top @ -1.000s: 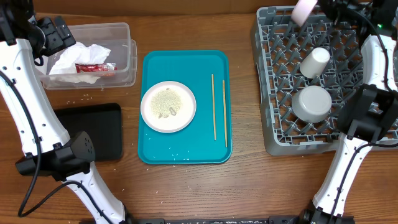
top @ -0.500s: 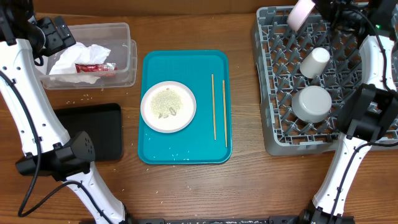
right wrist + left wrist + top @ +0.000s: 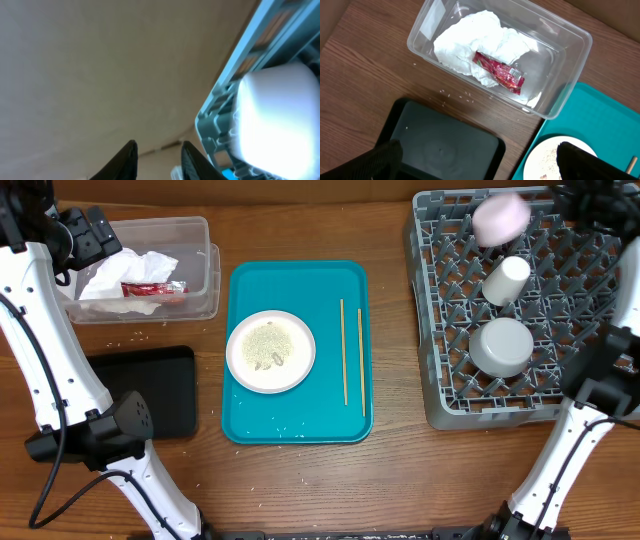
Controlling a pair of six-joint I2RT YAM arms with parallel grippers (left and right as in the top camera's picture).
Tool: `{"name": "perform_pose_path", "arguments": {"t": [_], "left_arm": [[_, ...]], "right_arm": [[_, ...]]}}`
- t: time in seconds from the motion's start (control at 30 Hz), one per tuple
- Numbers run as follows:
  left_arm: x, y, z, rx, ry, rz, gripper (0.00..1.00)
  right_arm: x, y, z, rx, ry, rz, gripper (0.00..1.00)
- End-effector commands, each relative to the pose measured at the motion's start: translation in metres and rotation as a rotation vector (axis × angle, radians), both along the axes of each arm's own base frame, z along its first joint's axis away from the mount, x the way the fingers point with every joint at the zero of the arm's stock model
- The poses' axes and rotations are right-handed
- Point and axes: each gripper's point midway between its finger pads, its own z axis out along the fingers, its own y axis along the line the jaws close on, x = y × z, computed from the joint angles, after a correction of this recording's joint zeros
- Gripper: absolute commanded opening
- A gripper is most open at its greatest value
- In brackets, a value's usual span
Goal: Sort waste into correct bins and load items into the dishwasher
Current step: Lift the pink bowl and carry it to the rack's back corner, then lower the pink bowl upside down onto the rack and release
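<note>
The small pink dish (image 3: 500, 218) shows as a motion-blurred blob over the back of the grey dishwasher rack (image 3: 445, 395), apart from my right gripper (image 3: 159, 161). That gripper's jaws stand slightly parted and hold nothing, with the dish (image 3: 280, 115) off to their right. A white cup (image 3: 506, 280) and a grey bowl (image 3: 502, 346) sit in the rack. The white plate (image 3: 270, 351) with rice and two chopsticks (image 3: 343, 352) lie on the teal tray (image 3: 300, 425). The napkin (image 3: 470, 47) and red wrapper (image 3: 499, 73) lie in the clear tub (image 3: 565, 95). My left gripper (image 3: 480, 165) hangs wide open above the clear tub.
Loose rice grains (image 3: 130, 337) are scattered on the wood between the tub and the black tray. My left arm (image 3: 50, 350) runs down the table's left side. My right arm (image 3: 590, 380) stands beside the rack's right edge.
The right gripper's jaws have parted and let go of the pink dish, which has moved down and to the right over the rack. The left arm has not moved.
</note>
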Motion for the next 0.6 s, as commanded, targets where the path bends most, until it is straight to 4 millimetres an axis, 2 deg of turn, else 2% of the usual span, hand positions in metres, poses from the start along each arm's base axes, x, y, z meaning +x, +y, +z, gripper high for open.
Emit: {"name": "perform_pose_path", "arguments": {"t": [0.0, 0.07, 0.17, 0.27, 0.4, 0.57], "left_arm": [[-0.002, 0.002, 0.003, 0.016, -0.001, -0.013, 1.0], [-0.002, 0.002, 0.003, 0.016, -0.001, -0.013, 1.0], [-0.002, 0.002, 0.003, 0.016, -0.001, -0.013, 1.0], [-0.002, 0.002, 0.003, 0.016, -0.001, -0.013, 1.0], [-0.002, 0.002, 0.003, 0.016, -0.001, -0.013, 1.0], [-0.002, 0.002, 0.003, 0.016, -0.001, -0.013, 1.0]], "right_arm": [[-0.02, -0.036, 0.063, -0.107, -0.057, -0.118, 0.32], [-0.029, -0.045, 0.075, -0.142, -0.05, -0.152, 0.31], [-0.038, -0.046, 0.097, -0.22, -0.081, -0.171, 0.27], [-0.039, -0.032, 0.109, -0.319, -0.095, -0.177, 0.27], [-0.026, -0.003, 0.104, -0.431, -0.091, -0.166, 0.25], [0.0, 0.036, 0.079, -0.709, -0.03, -0.223, 0.2]]}}
